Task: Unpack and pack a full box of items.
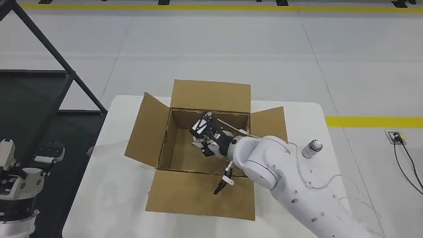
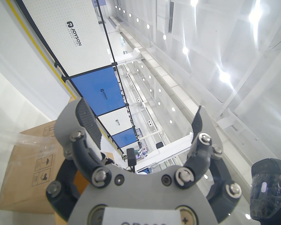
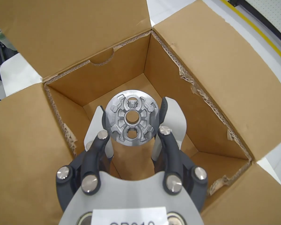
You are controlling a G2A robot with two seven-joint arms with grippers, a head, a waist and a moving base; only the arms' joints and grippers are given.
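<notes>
Right wrist view: the right gripper [image 3: 133,113] clamps a round grey metal disc [image 3: 118,118] over the open brown cardboard box's [image 3: 84,24] interior. The left gripper [image 2: 141,113] gapes wide, holding nothing.

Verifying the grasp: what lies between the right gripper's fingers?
A round metal disc, clamped by the right gripper over the open box; right wrist view shows it.

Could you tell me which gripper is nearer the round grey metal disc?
Right. The right gripper grips the round grey metal disc over the open brown cardboard box; the left gripper is apart, outside the box.
</notes>
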